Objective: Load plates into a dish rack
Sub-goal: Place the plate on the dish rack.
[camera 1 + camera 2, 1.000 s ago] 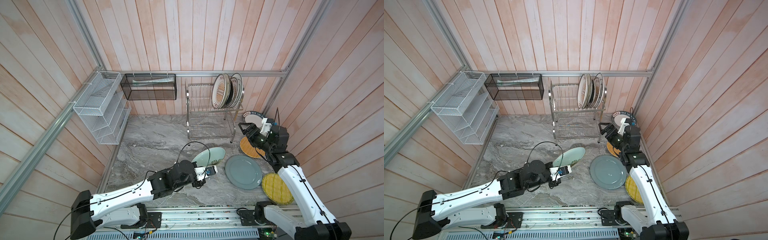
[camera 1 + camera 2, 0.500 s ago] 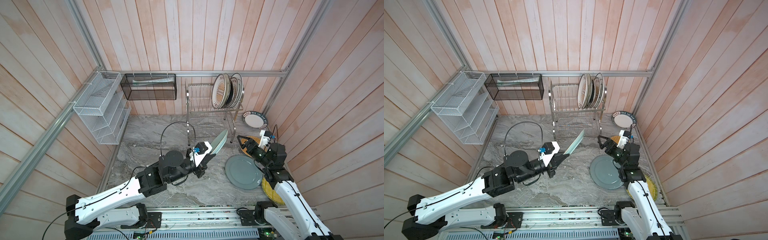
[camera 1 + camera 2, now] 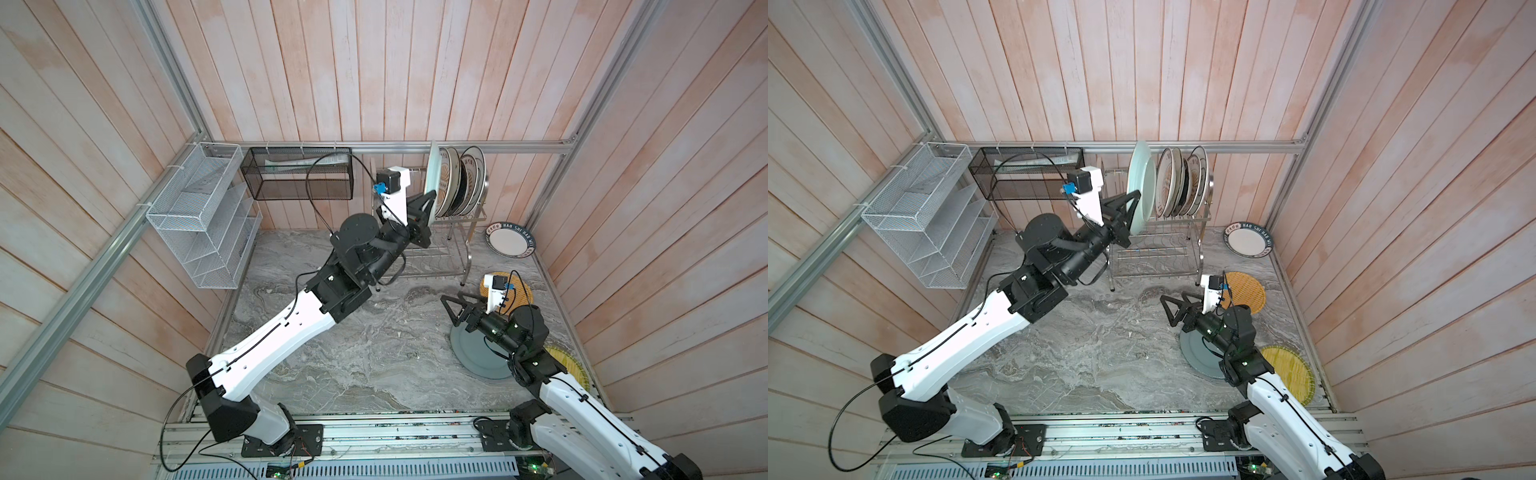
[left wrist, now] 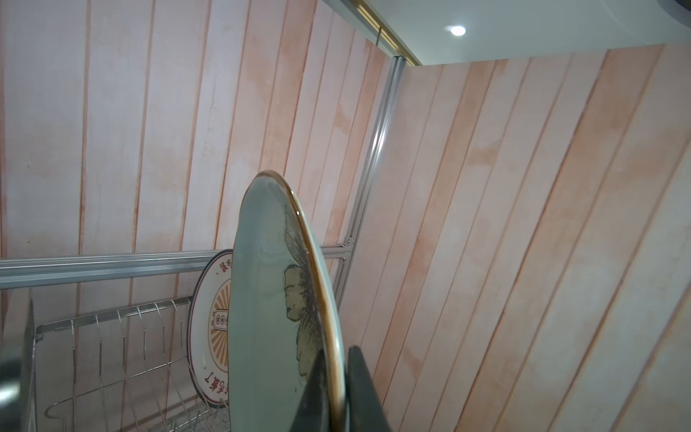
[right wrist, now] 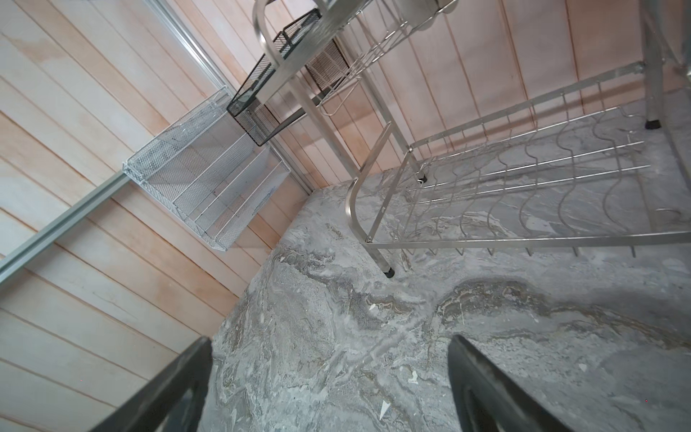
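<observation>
Legible markings, itemised:

1. Blue-rimmed white plate point(image 3: 510, 241), lying flat at the back right. White capitals run round the rim, and "HAO SHI HAO" is readable in both top views. A last short word is unclear, and the Chinese characters beside it are too small to read
2. Sunburst plate point(image 4: 211, 329), upright in the dish rack point(image 4: 112, 315). Red Chinese characters along the rim, partly hidden, not legible
3. Paper sheet point(image 3: 286, 163) in the black mesh basket point(image 3: 291, 189). The print is too small to read

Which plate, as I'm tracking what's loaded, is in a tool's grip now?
The pale green flower plate: the left tool grips its rim, upright at the dish rack. The others stand racked or lie on the table.
</observation>
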`<state>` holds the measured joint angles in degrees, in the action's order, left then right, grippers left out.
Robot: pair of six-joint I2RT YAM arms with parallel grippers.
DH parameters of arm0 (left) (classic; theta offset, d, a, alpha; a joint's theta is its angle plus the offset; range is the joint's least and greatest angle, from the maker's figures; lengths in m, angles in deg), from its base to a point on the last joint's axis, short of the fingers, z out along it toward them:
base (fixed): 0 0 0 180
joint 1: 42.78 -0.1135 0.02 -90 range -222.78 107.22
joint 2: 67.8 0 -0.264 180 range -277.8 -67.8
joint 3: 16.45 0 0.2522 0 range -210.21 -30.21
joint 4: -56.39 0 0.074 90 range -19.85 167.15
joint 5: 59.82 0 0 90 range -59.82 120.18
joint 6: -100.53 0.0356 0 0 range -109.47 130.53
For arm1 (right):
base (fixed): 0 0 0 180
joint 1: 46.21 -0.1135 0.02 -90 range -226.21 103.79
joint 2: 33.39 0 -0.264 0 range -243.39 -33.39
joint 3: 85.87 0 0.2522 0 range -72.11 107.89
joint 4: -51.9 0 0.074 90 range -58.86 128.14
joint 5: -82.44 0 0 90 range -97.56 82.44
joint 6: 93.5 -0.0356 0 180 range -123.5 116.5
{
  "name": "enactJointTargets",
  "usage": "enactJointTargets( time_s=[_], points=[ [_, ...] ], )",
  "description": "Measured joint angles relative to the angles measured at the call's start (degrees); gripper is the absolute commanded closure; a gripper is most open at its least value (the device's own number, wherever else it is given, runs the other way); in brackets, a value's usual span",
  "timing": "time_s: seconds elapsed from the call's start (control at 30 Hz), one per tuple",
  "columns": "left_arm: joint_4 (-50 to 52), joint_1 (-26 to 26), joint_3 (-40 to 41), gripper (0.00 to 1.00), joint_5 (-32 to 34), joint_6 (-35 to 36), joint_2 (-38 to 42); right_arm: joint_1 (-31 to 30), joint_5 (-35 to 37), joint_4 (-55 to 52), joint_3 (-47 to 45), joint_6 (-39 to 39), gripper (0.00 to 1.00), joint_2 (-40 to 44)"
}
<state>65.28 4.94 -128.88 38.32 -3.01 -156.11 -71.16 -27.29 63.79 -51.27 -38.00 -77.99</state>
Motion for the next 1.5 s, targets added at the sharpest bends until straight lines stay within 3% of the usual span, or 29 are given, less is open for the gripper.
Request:
enactJointTargets(
  time_s=[0.2,0.47,1.03,1.5],
  points=[
    [2.54,-7.45,-7.13,1.00,-3.52,-5.99,-8.70,-3.28,1.73,4.42,-3.23,3.15,0.02,-0.61],
    [3.39,-11.19,-13.22,1.00,-8.87,-11.61,-17.25,-5.62,2.32,9.66,-4.44,5.95,0.02,-2.21],
    [5.84,-11.54,-25.88,1.00,-8.59,-15.19,-27.08,-7.10,3.43,11.85,-5.95,8.04,0.02,1.55],
    [10.49,-8.63,-31.80,1.00,-1.27,-11.04,-31.82,-7.17,3.87,11.80,-5.95,8.02,0.02,1.60]
  ],
)
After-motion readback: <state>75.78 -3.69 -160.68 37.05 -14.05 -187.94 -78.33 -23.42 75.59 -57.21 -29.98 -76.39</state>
